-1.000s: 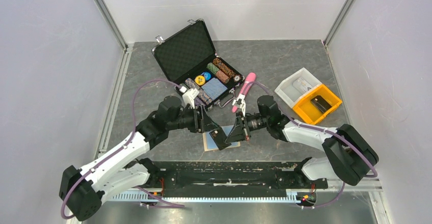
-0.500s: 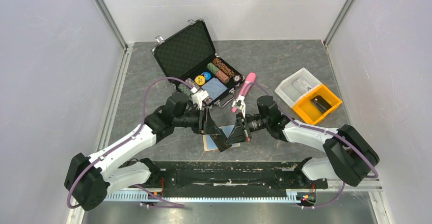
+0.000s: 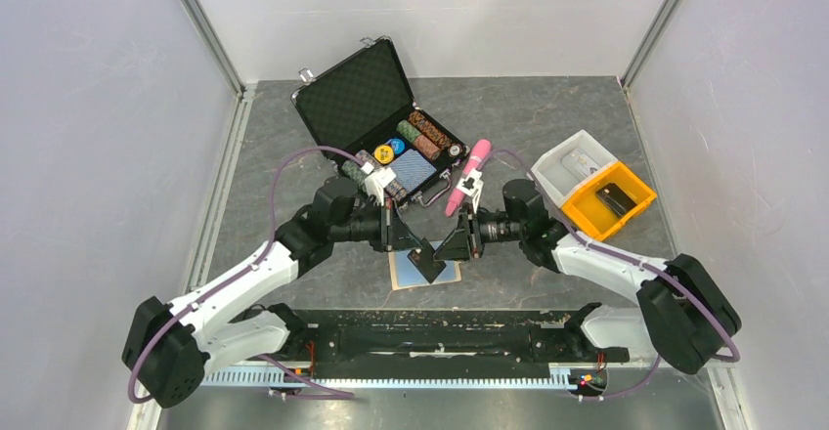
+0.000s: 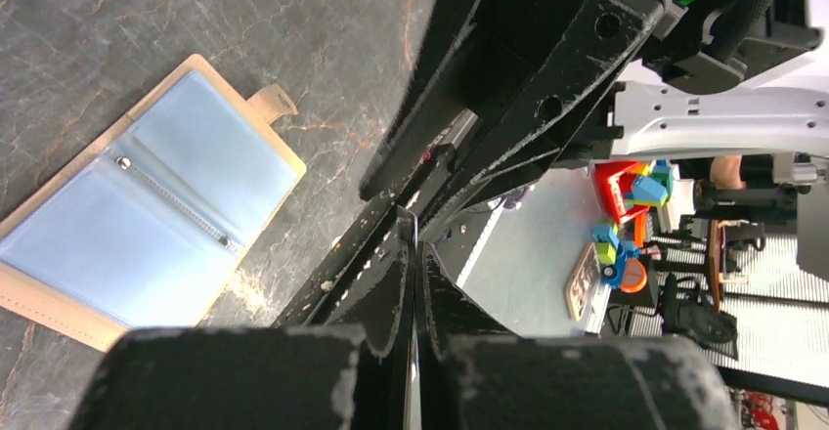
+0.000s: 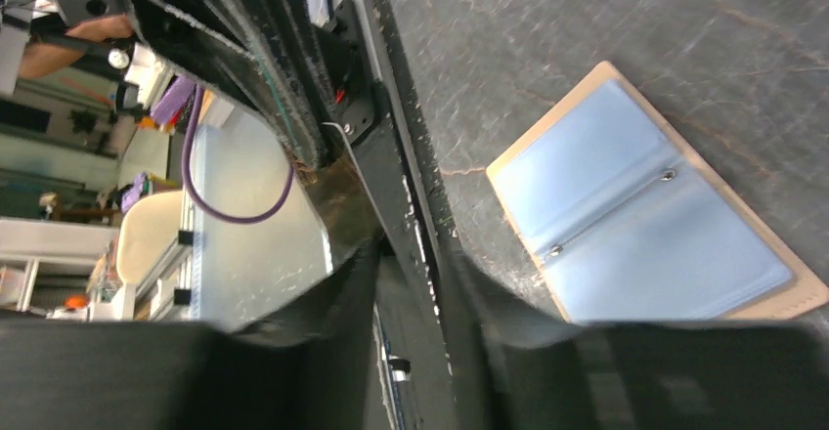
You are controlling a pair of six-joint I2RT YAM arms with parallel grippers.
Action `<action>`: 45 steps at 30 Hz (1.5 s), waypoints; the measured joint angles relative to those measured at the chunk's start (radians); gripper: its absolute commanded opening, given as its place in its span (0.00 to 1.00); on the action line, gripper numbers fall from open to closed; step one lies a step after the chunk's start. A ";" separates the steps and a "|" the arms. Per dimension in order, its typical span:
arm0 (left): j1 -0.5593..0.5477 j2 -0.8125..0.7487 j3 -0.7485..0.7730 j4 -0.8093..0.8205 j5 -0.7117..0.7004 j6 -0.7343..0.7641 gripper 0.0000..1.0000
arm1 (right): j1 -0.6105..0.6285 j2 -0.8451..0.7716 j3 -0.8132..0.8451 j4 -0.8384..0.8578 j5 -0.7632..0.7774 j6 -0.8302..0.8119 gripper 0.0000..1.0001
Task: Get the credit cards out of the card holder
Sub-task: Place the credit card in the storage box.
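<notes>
as the card changes grippers, a slip is the thing to watch

while the left gripper [image 3: 411,244] is pressed together on a thin dark credit card [image 3: 428,266], the right gripper [image 3: 452,245] facing it has its fingers parted to either side of that card and no longer bites it. the card hangs where the two sets of tips meet, clear of the table [image 3: 547,127]. directly beneath those tips lies the card holder [image 4: 147,215], opened flat with its light blue pockets up. whether more cards sit in those pockets i cannot tell.

what could go wrong — the left pinch seems to sit near one edge of a thin, slick card. once the right fingers draw clear, the card may swivel or slide out and drop back onto the holder. if the right fingers leave at an angle, a pad could drag the card and twist it out of the pinch. the two grippers are also very close, so a sideways move by either could knock the other.

against the frame a second back, the roles are swapped — then the left fingers stood spread and the right ones clamped the card. the right gripper has drawn back a little from the left, and the left has come further over the holder. the holder itself has not moved.
</notes>
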 measured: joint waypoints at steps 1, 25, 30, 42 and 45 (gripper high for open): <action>0.000 -0.003 -0.002 0.011 -0.008 -0.011 0.02 | -0.004 -0.005 0.000 0.001 0.009 0.014 0.47; 0.001 -0.103 -0.131 0.464 -0.255 -0.404 0.02 | -0.123 -0.220 -0.203 0.550 0.208 0.489 0.45; 0.001 -0.103 -0.170 0.525 -0.272 -0.443 0.02 | -0.123 -0.219 -0.225 0.555 0.209 0.505 0.12; 0.001 -0.090 -0.199 0.562 -0.273 -0.456 0.59 | -0.128 -0.237 -0.240 0.544 0.208 0.503 0.00; 0.002 -0.078 -0.193 0.517 -0.270 -0.436 0.77 | -0.150 -0.268 -0.209 0.442 0.205 0.435 0.00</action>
